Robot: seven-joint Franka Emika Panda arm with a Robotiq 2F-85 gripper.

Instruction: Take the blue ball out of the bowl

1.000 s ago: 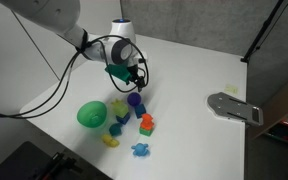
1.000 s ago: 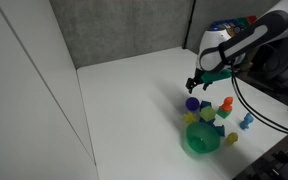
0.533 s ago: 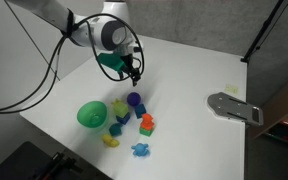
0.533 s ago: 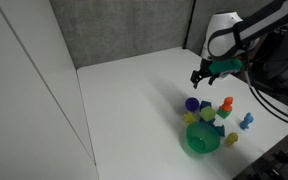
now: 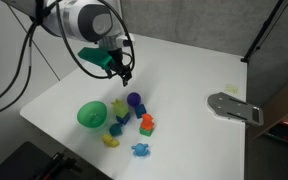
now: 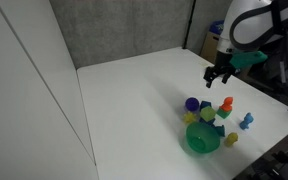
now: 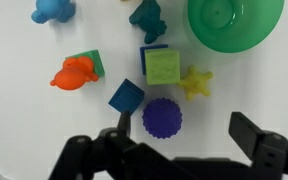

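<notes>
On the white table point(image 5: 184, 70), the blue ball point(image 7: 162, 117) rests outside the green bowl point(image 7: 234, 20), just beside a blue cube point(image 7: 126, 96). Above it the gripper point(image 7: 181, 150) hangs wide open, holding nothing. The removal looks complete; finishing well means lifting straight up, clear of the toys.

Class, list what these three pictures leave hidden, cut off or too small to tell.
Wrist view: the top edge cuts off part of the bowl and of a blue toy.
Exterior view: the toys beside the blue ball overlap, shapes unclear.
</notes>
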